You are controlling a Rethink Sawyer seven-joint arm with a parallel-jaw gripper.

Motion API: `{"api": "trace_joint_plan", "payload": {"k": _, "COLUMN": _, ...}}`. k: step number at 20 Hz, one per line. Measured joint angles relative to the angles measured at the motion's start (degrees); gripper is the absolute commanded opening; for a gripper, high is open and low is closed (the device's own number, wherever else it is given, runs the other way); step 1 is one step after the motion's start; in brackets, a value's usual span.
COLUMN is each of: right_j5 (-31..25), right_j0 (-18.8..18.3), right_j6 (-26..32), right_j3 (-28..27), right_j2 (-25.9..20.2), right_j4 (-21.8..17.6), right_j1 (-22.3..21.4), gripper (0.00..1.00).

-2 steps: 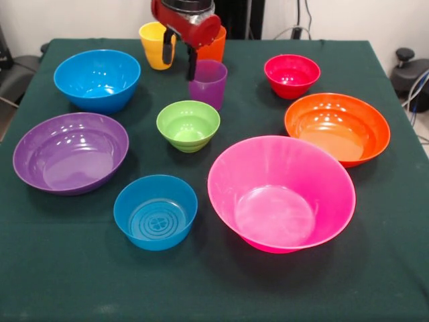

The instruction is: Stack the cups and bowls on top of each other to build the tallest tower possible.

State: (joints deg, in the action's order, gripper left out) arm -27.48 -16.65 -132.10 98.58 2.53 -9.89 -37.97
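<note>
Nothing is stacked yet: every cup and bowl is seen standing apart on the bench [375,268]. The gripper [179,59] hangs at twelve o'clock, its two dark fingers [192,67] spread and empty, just above the purple cup [207,84], with the yellow cup [156,45] and orange cup [214,45] close behind. A tip-over is judged likely if one finger lands on the purple rim, or if a neighbouring cup is clipped; the green bowl [188,125] at six o'clock of the purple cup could be struck.

One camera looks from the front, a little raised, down across the whole counter [60,282], quite near, facing the back wall [67,17].
</note>
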Motion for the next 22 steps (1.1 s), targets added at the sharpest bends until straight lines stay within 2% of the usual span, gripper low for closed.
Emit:
{"api": "trace_joint_plan", "payload": {"k": 9, "right_j5": -0.02, "right_j0": 1.69, "right_j6": 1.24, "right_j3": -0.07, "right_j2": -5.30, "right_j4": -1.25, "right_j1": -0.13, "gripper": 1.00}}
{"api": "trace_joint_plan", "payload": {"k": 13, "right_j5": -0.01, "right_j0": 1.51, "right_j6": 1.24, "right_j3": -0.05, "right_j2": -8.40, "right_j4": -3.38, "right_j1": -0.32, "gripper": 1.00}}
{"api": "trace_joint_plan", "payload": {"k": 18, "right_j5": -0.02, "right_j0": -0.53, "right_j6": 1.32, "right_j3": 0.10, "right_j2": -11.89, "right_j4": -6.14, "right_j1": -0.38, "gripper": 1.00}}
{"api": "trace_joint_plan", "payload": {"k": 22, "right_j5": -0.02, "right_j0": -4.21, "right_j6": 2.78, "right_j3": 0.22, "right_j2": -15.43, "right_j4": -8.75, "right_j1": -0.36, "gripper": 1.00}}
